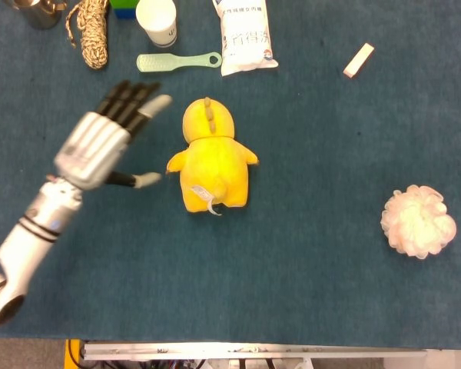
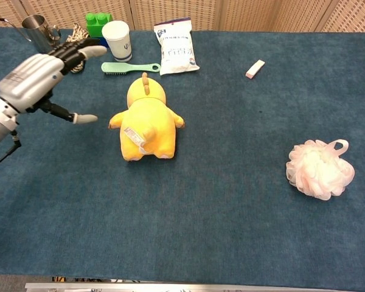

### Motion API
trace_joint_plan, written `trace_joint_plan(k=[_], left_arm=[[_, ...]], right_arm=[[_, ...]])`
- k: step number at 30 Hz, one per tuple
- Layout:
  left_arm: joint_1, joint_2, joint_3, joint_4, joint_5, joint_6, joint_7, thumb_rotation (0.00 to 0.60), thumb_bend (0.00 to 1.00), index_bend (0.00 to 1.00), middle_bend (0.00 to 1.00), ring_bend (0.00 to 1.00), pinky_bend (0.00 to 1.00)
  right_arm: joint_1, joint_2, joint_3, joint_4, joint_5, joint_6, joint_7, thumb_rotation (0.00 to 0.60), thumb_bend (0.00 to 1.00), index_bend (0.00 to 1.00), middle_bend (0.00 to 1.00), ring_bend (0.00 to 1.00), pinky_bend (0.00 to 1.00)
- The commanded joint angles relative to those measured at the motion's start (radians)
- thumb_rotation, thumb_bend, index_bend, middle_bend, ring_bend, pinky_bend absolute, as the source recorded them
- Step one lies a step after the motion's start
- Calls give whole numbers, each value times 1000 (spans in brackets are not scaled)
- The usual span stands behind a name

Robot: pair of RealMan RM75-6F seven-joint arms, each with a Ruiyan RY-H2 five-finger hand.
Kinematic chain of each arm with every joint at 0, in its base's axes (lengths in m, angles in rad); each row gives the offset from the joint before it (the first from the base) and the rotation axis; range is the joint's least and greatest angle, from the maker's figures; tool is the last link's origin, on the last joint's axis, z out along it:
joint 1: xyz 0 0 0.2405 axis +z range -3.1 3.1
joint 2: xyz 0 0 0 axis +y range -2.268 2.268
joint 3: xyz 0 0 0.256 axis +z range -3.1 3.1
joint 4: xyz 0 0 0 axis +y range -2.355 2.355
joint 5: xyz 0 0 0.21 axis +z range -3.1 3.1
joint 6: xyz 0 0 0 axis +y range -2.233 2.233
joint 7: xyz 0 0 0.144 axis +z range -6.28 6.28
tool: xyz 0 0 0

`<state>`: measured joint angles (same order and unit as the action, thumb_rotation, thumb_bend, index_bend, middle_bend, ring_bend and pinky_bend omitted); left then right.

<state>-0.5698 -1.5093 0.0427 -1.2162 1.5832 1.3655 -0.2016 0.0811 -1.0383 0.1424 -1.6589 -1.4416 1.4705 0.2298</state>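
A yellow plush toy [image 1: 210, 161] lies face down on the blue cloth, its head toward the far side; the chest view shows the same plush toy [image 2: 145, 121]. My left hand [image 1: 106, 141] hovers to the left of it, apart from it, fingers spread and thumb pointing toward the toy, holding nothing. In the chest view the left hand [image 2: 41, 78] is raised near the table's far-left items. My right hand is in neither view.
Along the far edge stand a metal cup [image 2: 35, 33], a coiled rope [image 1: 91, 32], green blocks [image 2: 99, 24], a paper cup [image 2: 119, 39], a green brush [image 2: 129, 67] and a white packet [image 2: 175, 53]. A small eraser [image 2: 255, 69] and a pink bath pouf [image 2: 319, 168] lie on the right.
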Motion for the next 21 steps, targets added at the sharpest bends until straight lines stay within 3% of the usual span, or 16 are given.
trace_joint_plan(k=[1,13,21], left_arm=[[61,83,6,-88,-55,-3,49,570,57,48,3,8,0],[205,215,-6,-248,-177,38,115,600,53,48,16,29,0],[306,280,-6,-348,-234,90,139,600,54,52,36,40,0]], right_arm=[[12,-15,-7,24,-16,-7,-37,600,170,129,279,164,217],[40,-65,-19,117,-48,-17,-96,600,170,129,313,171,218],[41,-75,-27,126,-51,-19,-51,600,170,129,314,173,218]])
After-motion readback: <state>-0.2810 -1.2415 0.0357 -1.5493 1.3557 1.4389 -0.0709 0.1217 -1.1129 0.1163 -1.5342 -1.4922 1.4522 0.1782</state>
